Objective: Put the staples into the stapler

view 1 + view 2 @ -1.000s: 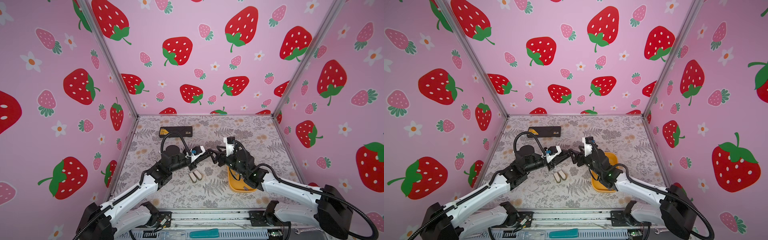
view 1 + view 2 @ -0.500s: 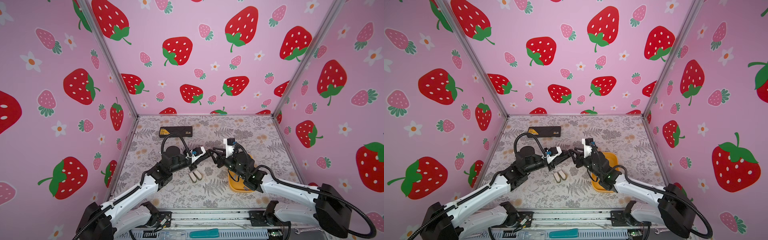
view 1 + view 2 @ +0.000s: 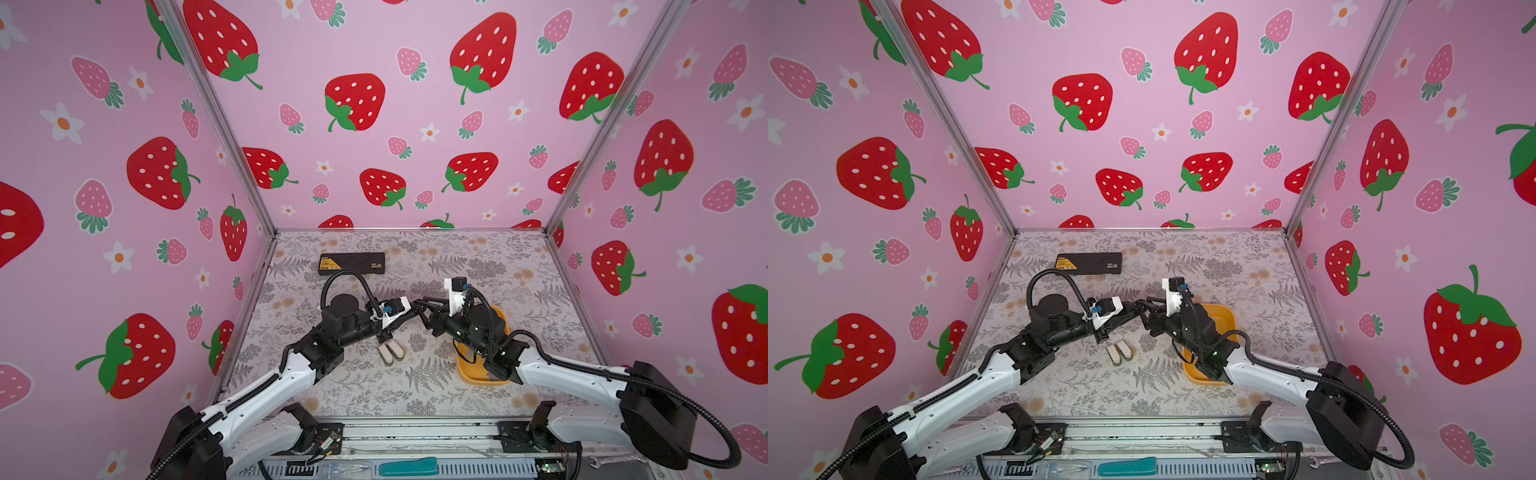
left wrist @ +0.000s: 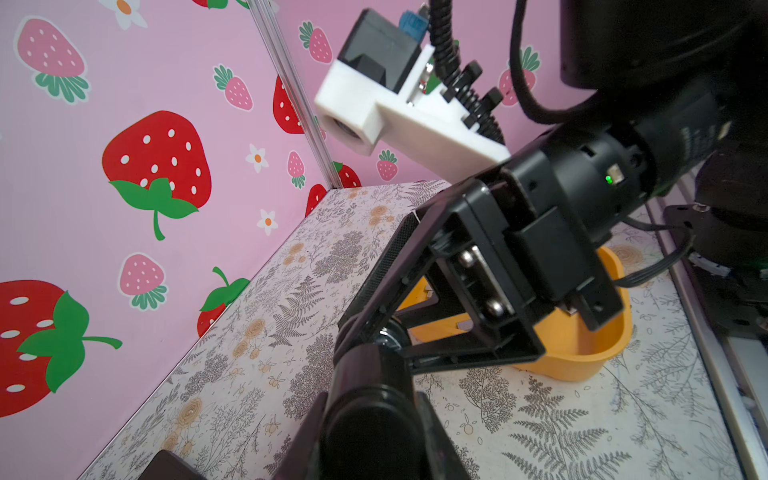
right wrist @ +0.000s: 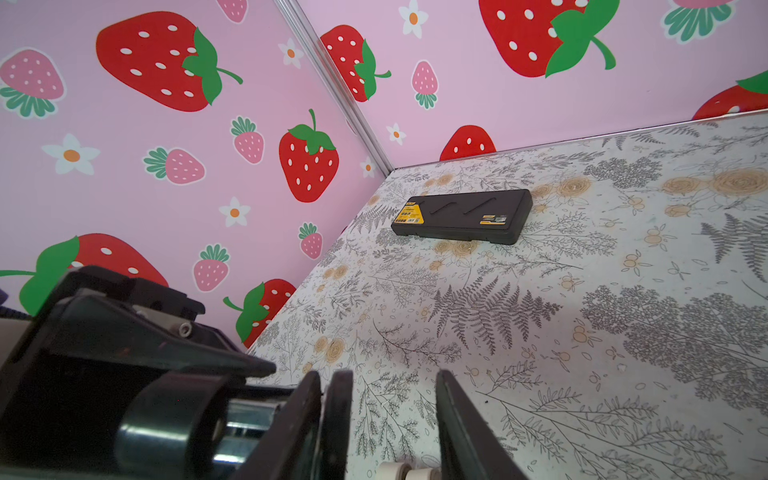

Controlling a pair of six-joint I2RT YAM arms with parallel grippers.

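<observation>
My left gripper (image 4: 370,436) is shut on a black stapler (image 4: 370,395), held above the table's middle in both top views. A shiny metal part shows inside the stapler (image 5: 245,428) in the right wrist view. My right gripper (image 3: 419,306) meets the stapler's front end tip to tip. Its fingers (image 5: 457,419) stand apart with bare table showing between them, and a thin dark plate lies against one finger. The staples (image 4: 464,326) are small grey strips lying in the yellow tray (image 4: 582,357) under the right arm.
Two small white staplers (image 3: 390,353) lie side by side on the flowered table, just below the grippers. A long black case (image 3: 352,263) lies near the back wall. The yellow tray (image 3: 1221,316) sits right of centre, largely covered by the right arm.
The right gripper's jaws stand narrower than a second ago, and it has shifted slightly at the stapler's end. The left arm has kept its hold and place.
</observation>
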